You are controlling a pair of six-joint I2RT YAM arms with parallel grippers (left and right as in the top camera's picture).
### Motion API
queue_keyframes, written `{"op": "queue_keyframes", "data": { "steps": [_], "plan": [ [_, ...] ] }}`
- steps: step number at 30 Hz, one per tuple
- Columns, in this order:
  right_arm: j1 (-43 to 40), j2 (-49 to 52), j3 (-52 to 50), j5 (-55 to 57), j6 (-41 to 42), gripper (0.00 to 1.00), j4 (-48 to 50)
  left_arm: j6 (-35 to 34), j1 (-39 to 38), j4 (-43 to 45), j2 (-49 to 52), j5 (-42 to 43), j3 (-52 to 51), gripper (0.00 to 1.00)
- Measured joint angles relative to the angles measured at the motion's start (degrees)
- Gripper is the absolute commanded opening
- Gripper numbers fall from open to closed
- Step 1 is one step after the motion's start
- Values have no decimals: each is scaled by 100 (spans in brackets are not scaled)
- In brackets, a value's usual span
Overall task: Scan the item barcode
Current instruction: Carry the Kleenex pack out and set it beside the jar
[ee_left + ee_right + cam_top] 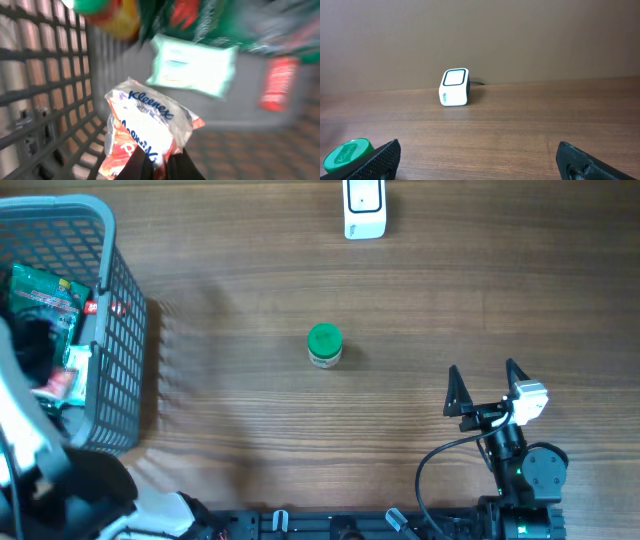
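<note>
- Noted a brown wood-grain worktop (pixel 250 420) filling the overhead view, with a plain brown wall (pixel 530 35) behind its far edge in the right wrist view.
- Found a white barcode scanner (pixel 364 208) at the far edge, near the middle, its pale window facing up and toward the near side.
- Saw a small green-lidded jar (pixel 324 345) upright about mid-worktop, well apart from the scanner and from everything else.
- Found bare wood all round the jar: a wide strip between it and the basket, and another between it and the right arm.
- Saw the right fingers (pixel 456 394) spread wide and holding nothing, well above the near right part of the worktop, pointing toward the scanner.
- Saw a grey grid-walled plastic basket (pixel 125 350) at the left edge, partly cut off by the frame, with the left arm (pixel 30 450) reaching over it.
- Made out inside it a green packet (pixel 40 295), a pale green wipes pack (pixel 192 70) and a red packet (pixel 276 82), the last two near the right wall.
- Found the left fingers (pixel 172 164) closed on the near end of a Kleenex tissue pack (pixel 150 120), lifted above the basket.
- Saw that the pack was clear of the basket floor.
</note>
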Motion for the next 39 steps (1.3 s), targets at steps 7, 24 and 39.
{"op": "queue_keyframes", "data": {
  "steps": [7, 24, 39],
  "plan": [
    [0, 0, 0, 2, -2, 100, 0, -31, -326, -96, -1624, 780, 1513, 4],
    [0, 0, 0, 2, -2, 100, 0, -483, -5663, 50, -651, 229, 1521, 4],
    [0, 0, 0, 2, -2, 100, 0, -1427, -6763, -98, 2079, -566, 1515, 4]
  ]
}}
